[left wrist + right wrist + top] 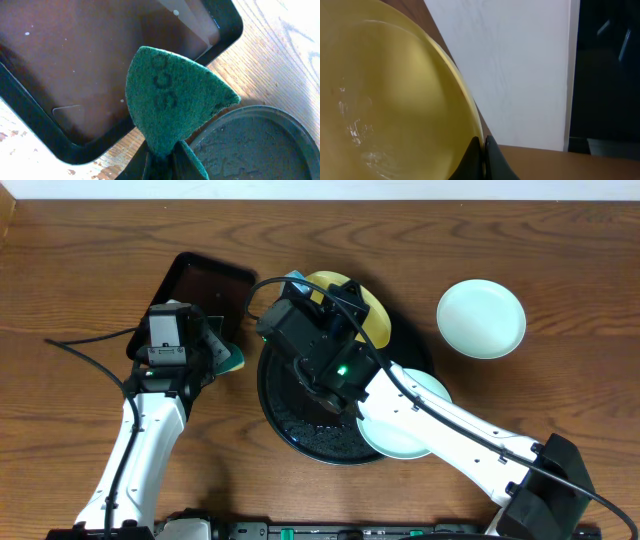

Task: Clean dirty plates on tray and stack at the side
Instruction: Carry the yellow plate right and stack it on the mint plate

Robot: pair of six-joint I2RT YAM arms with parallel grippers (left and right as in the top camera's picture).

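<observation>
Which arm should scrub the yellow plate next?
Left: the left gripper pinches the green scouring pad, while the right gripper is busy holding the pale yellow round plate by its rim.

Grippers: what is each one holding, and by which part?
Left gripper pinches the green scouring pad by its bottom edge. Right gripper clamps the yellow plate at its rim.

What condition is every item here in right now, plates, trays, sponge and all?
Yellow plate, rim clamped in the right jaws.
Mint plate on the table, flat, untouched, looks clean.
Mint plate on the round tray, flat, partly under the right arm.
Scouring pad, clamped in the left jaws.
Rectangular tray, flat on the table.
</observation>
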